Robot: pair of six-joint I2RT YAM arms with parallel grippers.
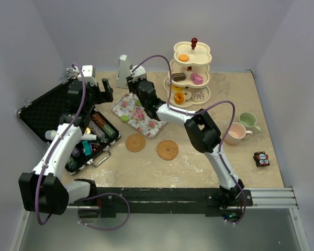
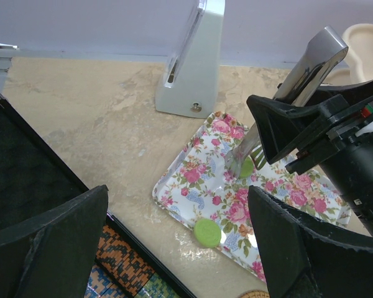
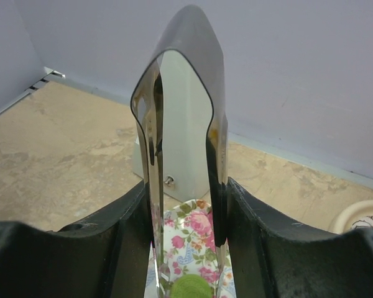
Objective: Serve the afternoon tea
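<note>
Right gripper (image 3: 188,205): clamped on steel tongs (image 3: 183,93), whose tips sit either side of a green disc (image 2: 245,167) on the flowered tray (image 2: 199,180), left of the middle of the table (image 1: 146,167); a second green disc (image 2: 207,232) lies at that tray's left edge. Left gripper (image 2: 177,211): fingers wide apart, holding nothing, between tray and black case (image 1: 47,112). Tiered stand (image 1: 191,70) with toy cakes (image 1: 197,78) at the far edge; pink mug (image 1: 235,133) and green mug (image 1: 248,120) toward the right edge; left coaster (image 1: 135,142) and right coaster (image 1: 167,149) near the middle.

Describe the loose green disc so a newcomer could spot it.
Left of the cream tiered stand lies a flowered tray. Two green discs are on it: the loose disc lies at its near edge, the other disc sits between the tongs' tips.
</note>
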